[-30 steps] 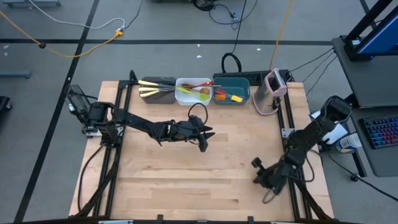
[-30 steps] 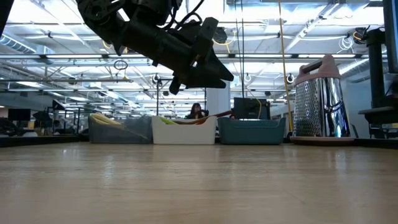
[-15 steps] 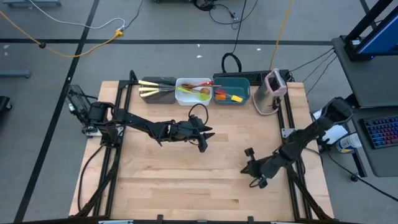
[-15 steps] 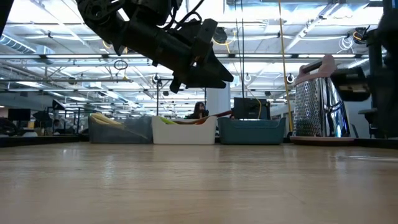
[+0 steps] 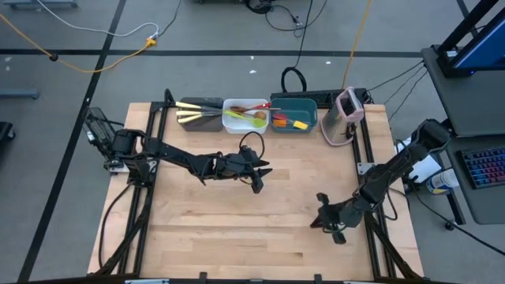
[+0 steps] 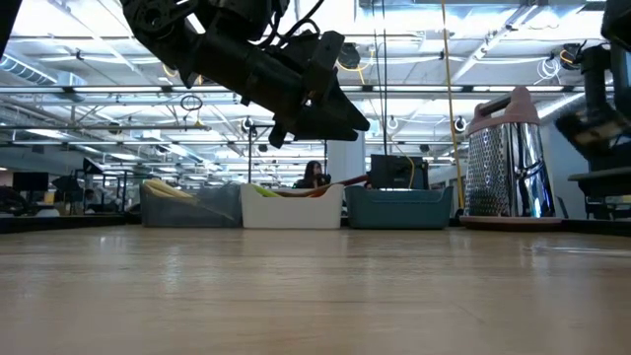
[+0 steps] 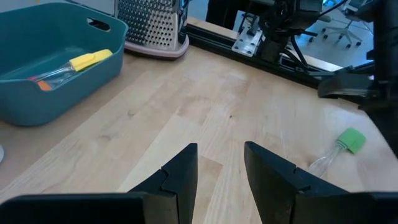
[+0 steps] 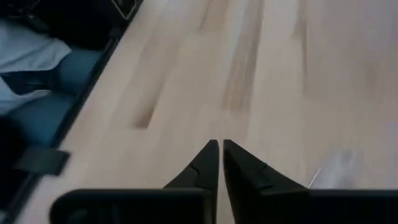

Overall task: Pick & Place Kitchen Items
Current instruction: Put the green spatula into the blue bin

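Note:
A spatula with a green head [image 7: 349, 140] and a clear handle lies flat on the bare wood at the table's right. My right gripper [image 5: 320, 222] is close beside it, low over the table, shut and empty; its fingers show in the right wrist view [image 8: 221, 150]. My left gripper [image 5: 261, 175] hangs open and empty above the table's middle [image 7: 221, 158], well clear of the wood [image 6: 330, 110]. Other utensils lie in three tubs at the far edge: cream-handled knives in the dark grey tub [image 5: 197, 113], spoons in the white tub [image 5: 245, 115], spatulas in the teal tub [image 5: 294, 118].
A pink-and-grey grater [image 5: 346, 117] stands at the far right, beside the teal tub [image 7: 59, 62]. Black frame rails [image 5: 371, 181] run along the table's left and right sides. Blue cloth of a person [image 8: 37, 93] shows past the table's edge.
My right gripper has swung from the right rail toward the table's middle, then drawn back a little toward the near right.

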Robot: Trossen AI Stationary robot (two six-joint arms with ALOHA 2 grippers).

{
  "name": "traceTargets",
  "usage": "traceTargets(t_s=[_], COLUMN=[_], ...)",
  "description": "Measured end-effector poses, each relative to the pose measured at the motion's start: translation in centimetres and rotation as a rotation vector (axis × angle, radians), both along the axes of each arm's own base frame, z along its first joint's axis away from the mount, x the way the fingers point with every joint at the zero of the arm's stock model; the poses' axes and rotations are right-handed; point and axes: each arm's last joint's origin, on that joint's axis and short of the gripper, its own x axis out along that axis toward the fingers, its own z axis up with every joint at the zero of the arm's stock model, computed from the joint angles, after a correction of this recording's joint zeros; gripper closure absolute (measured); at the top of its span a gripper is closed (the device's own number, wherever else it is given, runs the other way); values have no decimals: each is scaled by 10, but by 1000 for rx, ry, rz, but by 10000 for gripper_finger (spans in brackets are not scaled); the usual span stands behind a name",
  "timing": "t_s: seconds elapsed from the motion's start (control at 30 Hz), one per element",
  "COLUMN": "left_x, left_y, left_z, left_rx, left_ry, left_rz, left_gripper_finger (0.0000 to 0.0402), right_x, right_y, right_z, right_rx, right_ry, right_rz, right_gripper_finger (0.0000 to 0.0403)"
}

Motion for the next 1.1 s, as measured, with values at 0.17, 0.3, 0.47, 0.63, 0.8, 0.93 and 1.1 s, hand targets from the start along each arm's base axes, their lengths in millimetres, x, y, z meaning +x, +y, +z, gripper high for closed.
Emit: traceTargets(t_s=[0.17, 0.3, 0.47, 0.63, 0.8, 0.93, 1.1], left_x=[0, 0, 0, 0, 0, 0, 0], left_y=[0, 0, 0, 0, 3, 5, 5], left_z=[0, 0, 0, 0, 0, 0, 0], left_rx=[-1, -12, -5, 7, 8, 7, 9], left_ry=[0, -3, -2, 1, 1, 1, 1], left_rz=[1, 5, 3, -1, 5, 12, 13], left_gripper_finger=[266, 266, 266, 266, 266, 266, 266], right_x=[-14, -26, -35, -38, -47, -51, -49], right_y=[-2, -3, 0, -1, -10, -16, -14], right_z=[-10, -18, -19, -17, -14, -9, -6], right_rx=[89, 128, 127, 100, 71, 104, 109], right_ry=[235, 419, 472, 475, 524, 542, 483], right_rz=[-81, -153, -168, -125, -139, -204, -166], right_gripper_finger=[340, 304, 291, 307, 325, 329, 320])
